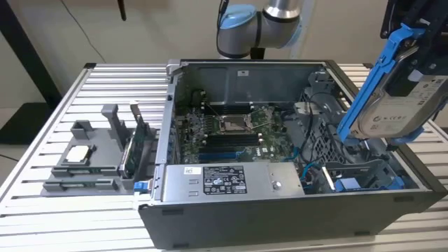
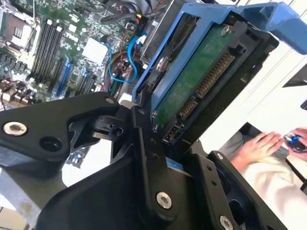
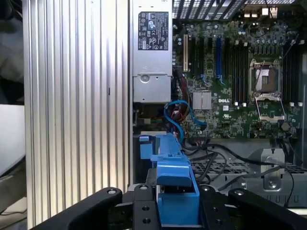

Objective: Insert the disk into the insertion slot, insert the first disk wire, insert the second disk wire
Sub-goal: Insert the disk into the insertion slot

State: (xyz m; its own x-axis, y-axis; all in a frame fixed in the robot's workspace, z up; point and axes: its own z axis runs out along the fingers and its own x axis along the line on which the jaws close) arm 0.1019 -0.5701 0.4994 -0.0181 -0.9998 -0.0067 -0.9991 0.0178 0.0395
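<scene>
My gripper (image 1: 414, 52) is shut on the disk (image 1: 402, 102), a silver-white drive in a bright blue carrier frame. It hangs tilted above the open computer case's side on the exterior view's right. In the second wrist view the disk (image 2: 201, 81) shows its green circuit board and connectors, clamped between the black fingers (image 2: 144, 139). The first wrist view shows the blue carrier (image 3: 175, 189) between them. The insertion slot (image 1: 364, 181), dark metal with blue rails, sits below the disk in the case's near corner. Thin blue cables (image 1: 306, 167) curl loose beside it.
The open case holds a motherboard (image 1: 231, 131) and a grey labelled power-supply box (image 1: 224, 181) at its front. A grey fixture with parts (image 1: 91, 157) stands on the slatted aluminium table (image 1: 42, 210) at the exterior view's left. A person's hand (image 2: 261, 143) shows beyond the disk.
</scene>
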